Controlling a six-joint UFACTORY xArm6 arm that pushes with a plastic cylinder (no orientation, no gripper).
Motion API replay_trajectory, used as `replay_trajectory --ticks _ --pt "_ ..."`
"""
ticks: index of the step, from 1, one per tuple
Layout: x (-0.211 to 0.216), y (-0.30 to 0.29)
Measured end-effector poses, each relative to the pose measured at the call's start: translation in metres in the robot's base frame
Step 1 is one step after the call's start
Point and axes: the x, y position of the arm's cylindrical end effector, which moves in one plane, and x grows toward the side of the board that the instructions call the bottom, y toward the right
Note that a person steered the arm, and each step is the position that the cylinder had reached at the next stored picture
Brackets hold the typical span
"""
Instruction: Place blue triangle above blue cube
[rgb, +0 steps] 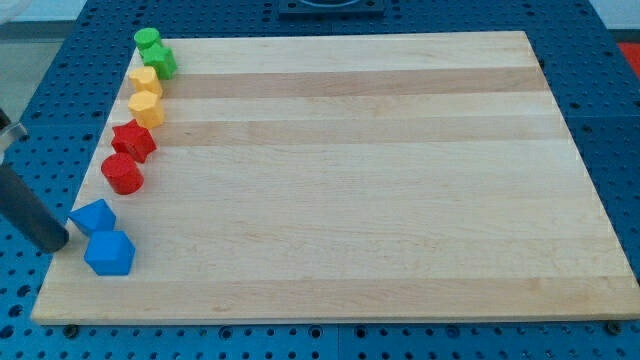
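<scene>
Camera view: one frame, light wooden board (400, 180) on a blue perforated table (30, 90).
Tip: my tip (58, 243) sits at the board's left edge, just left of the two blue blocks — near them, contact not clear.
Jaws: none on this rig — bare dark rod, nothing to spread or pinch.
Blue triangle: small blue wedge-like plastic block (92, 216), near the view's lower left corner of the board, touching or almost touching the other blue one.
Blue cube: chunkier blue plastic block (110, 253), just below and slightly right of the triangle.
Others: red star-like block (134, 142), red cylinder (123, 173), two yellow blocks (146, 96), two green blocks (155, 52) — a column up the left edge.
Status: triangle already lies toward the view's top of the cube; judgement — mostly a tidy-up nudge.
Handling: looks light, rigid, slides easily on smooth wood; likely rotates if pushed off-centre.
Push point: mid flat face, slow.
Risk: clipping the cube or the red cylinder.
</scene>
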Motion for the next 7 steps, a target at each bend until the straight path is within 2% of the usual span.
replay_trajectory --ticks 3,4,5,7 --pt "-0.024 0.000" --pt "-0.020 -0.001" --pt "0.002 -0.001" --pt "0.001 -0.001"
